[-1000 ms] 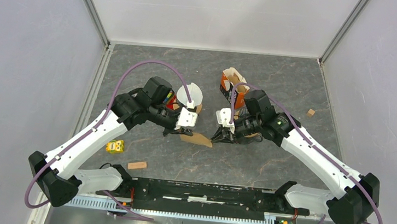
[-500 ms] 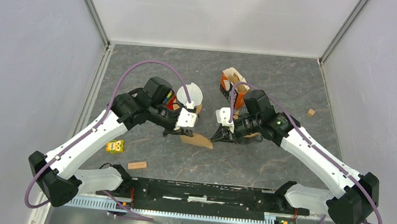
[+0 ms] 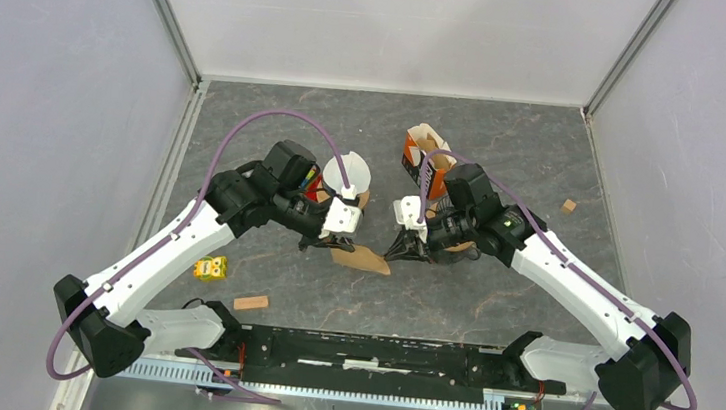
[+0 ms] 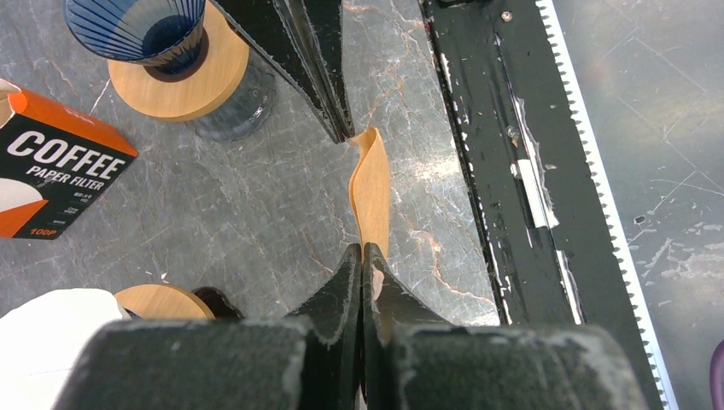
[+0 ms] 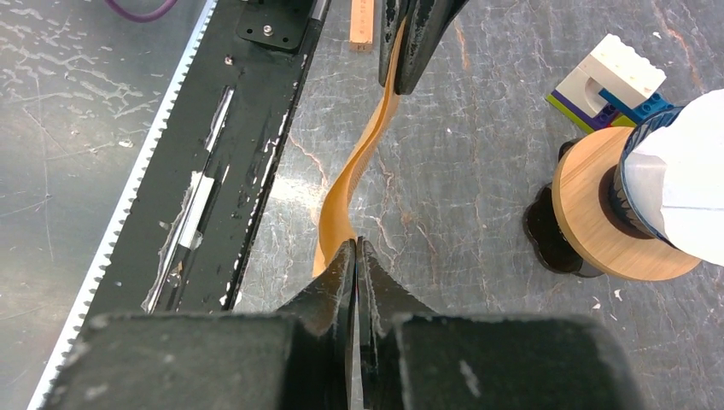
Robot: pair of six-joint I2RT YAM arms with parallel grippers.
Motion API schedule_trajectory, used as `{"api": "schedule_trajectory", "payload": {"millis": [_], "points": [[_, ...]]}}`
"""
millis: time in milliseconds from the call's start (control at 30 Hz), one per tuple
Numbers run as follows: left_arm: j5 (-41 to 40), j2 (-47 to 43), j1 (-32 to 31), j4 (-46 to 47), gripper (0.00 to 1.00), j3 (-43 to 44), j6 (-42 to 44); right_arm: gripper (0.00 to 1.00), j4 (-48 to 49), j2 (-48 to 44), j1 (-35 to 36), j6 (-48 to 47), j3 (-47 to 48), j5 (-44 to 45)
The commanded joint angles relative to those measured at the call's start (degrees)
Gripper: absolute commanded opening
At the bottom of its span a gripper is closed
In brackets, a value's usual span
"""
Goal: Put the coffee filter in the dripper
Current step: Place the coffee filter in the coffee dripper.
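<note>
Both grippers are pinching the same coffee filter, one at each end.

- Left gripper: jaws closed on the left end of the filter. The wrist view shows the fingertips pressed together with the paper edge between them.
- Right gripper: jaws closed on the opposite end, with the tips meeting on the paper in both wrist views.
- The filter is brown paper, held edge-up between the two grippers and bowed into a shallow S along its length. It is held well above the table, mid-workspace, just in front of the black rail. Its lower edge doesn't touch the surface.
- It is not in any dripper.
- Blue dripper: ribbed inside, no paper visible in it. It has a wooden collar and sits on a glass base behind the right gripper, beside the orange coffee filter box. The box lies open-ended with white filters showing.
- Second dripper: also on a wooden collar, behind the left gripper, with a white filter sitting in it.
- Other items: toy bricks just beside that second dripper, a wood block and a yellow toy near the left arm, and a small cube far right, well apart from everything.
</note>
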Motion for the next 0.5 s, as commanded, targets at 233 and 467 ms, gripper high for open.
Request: {"api": "schedule_trajectory", "payload": {"millis": [233,467], "points": [[-1.9,-0.4,-0.3,1.8,0.02,-0.7,2.4,0.12,-0.1,-1.0,-0.2,-1.2,-0.8,-1.8],[-2.0,-0.4,-0.3,2.4,0.02,-0.8,1.7,0.14,1.0,-0.6,-0.2,0.1,-0.7,-1.4]]}}
